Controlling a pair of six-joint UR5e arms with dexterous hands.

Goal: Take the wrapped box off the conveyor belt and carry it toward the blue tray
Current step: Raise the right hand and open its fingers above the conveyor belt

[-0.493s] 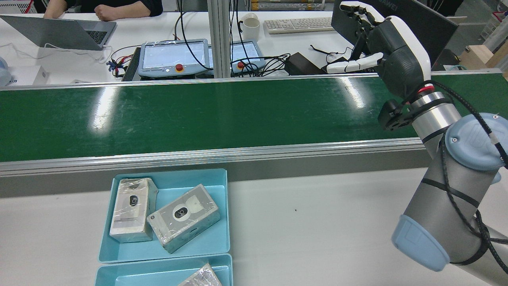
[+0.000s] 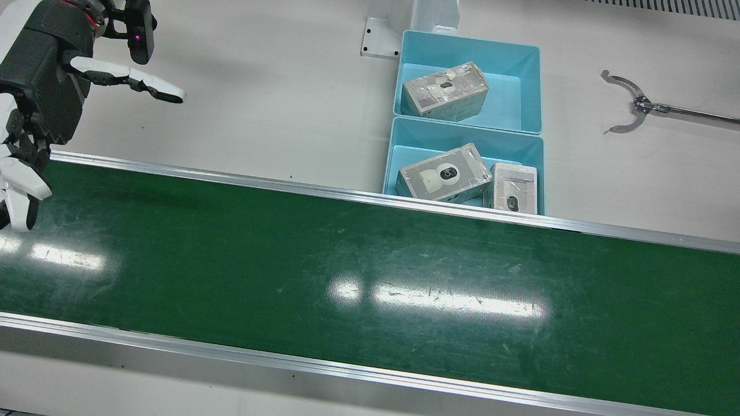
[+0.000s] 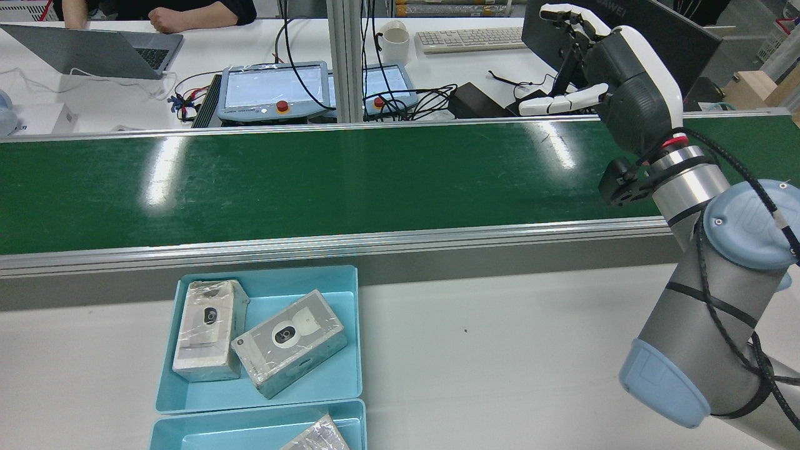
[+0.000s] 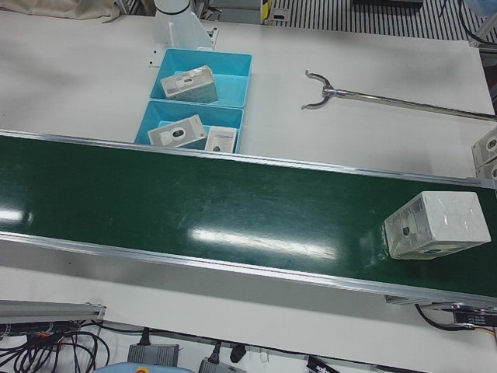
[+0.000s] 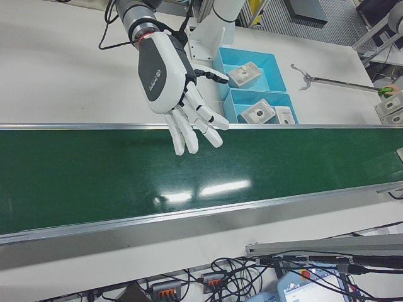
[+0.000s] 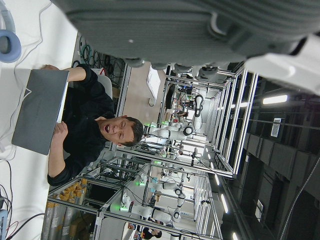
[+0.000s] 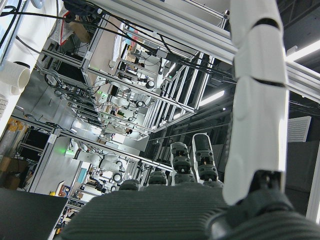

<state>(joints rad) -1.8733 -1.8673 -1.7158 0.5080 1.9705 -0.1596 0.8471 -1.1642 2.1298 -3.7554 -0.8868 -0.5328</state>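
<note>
A wrapped white box [image 4: 435, 225] lies on the green conveyor belt [image 4: 194, 202] at its right end in the left-front view; no other view shows it. My right hand [image 3: 625, 75] is open and empty, held above the opposite end of the belt [image 3: 312, 181]; it also shows in the front view [image 2: 40, 86] and the right-front view [image 5: 173, 75]. Two blue trays [image 2: 529, 86] stand beside the belt and hold three wrapped boxes [image 2: 445, 173]. My left hand [image 6: 175, 30] shows only as a palm edge in its own view, with nothing in it.
A metal reacher tool [image 2: 636, 107] lies on the white table beyond the trays. Teach pendants [image 3: 275, 90], cables and a person at a laptop [image 3: 94, 53] are across the belt. More white boxes [image 4: 488, 151] sit at the table's edge.
My right hand has stayed in place above the belt; it stays open. Nothing has moved.
</note>
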